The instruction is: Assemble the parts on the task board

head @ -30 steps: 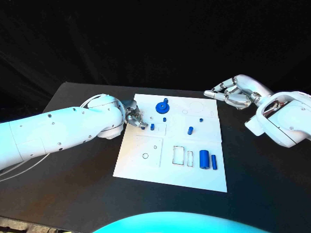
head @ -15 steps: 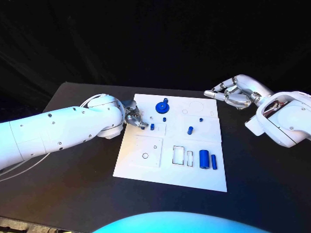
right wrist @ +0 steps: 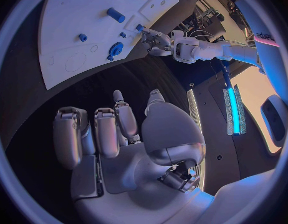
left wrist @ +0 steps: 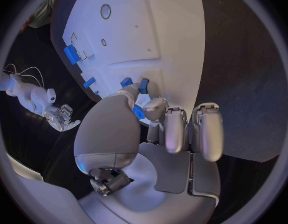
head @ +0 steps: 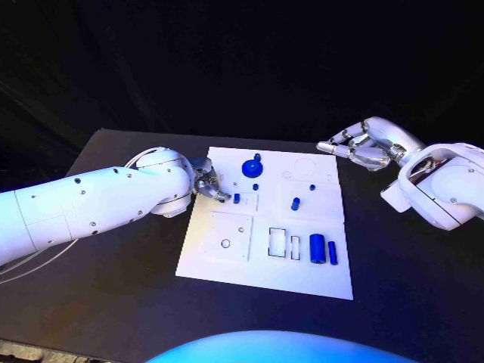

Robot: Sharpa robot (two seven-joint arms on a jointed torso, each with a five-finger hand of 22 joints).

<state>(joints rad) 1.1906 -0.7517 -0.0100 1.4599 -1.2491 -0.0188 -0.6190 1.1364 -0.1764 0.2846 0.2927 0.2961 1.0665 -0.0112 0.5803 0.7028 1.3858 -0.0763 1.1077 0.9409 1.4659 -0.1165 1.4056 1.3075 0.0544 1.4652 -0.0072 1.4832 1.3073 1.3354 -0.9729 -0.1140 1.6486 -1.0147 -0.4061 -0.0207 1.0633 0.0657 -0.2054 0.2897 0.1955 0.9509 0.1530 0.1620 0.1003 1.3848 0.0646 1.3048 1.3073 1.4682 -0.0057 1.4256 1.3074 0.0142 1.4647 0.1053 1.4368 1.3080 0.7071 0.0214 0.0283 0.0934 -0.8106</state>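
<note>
Blue parts [head: 294,203] dot task board [head: 308,280] between hands.

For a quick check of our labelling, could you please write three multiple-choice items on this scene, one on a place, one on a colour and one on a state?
1. Where is the left hand?
A. At the task board's left edge, on its far half
B. Off the table
C. Over the board's near right corner

2. What colour are the two long parts lying side by side on the board's near right?
A. Red
B. Blue
C. Yellow

3. What does the right hand hold?
A. A blue part
B. The board
C. Nothing

Answers: 1 A, the head view shows it at the left edge by a small blue part. 2 B, both are blue. 3 C, the right wrist view shows its fingers bare over the black table, off the board's far right corner.
</note>
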